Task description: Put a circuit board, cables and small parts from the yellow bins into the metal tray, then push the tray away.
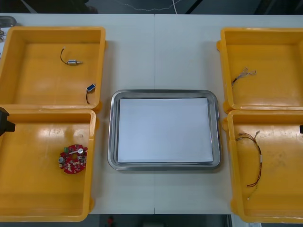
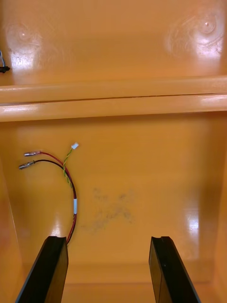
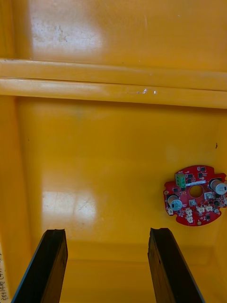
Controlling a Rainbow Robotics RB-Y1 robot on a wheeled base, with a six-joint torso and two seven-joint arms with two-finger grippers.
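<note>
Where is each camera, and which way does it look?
Front: above the arms, facing down at table, tray, bins; left arm's tip at edge.
Left wrist: faces into a left bin at the circuit board; left fingers open.
Right wrist: faces into a right bin at the red and yellow cable; right fingers open.
Shared: front view also shows circuit board, red and yellow cable.

On the light tabletop [image 1: 156, 52] stood the left far bin [image 1: 38, 90] and left near bin [image 1: 28, 189], both yellow and touching end to end, and likewise the right far bin [image 1: 274, 94] and right near bin [image 1: 284, 189]. The metal tray [image 1: 165, 93], white inside, lay flat between the pairs, just beside both.
</note>
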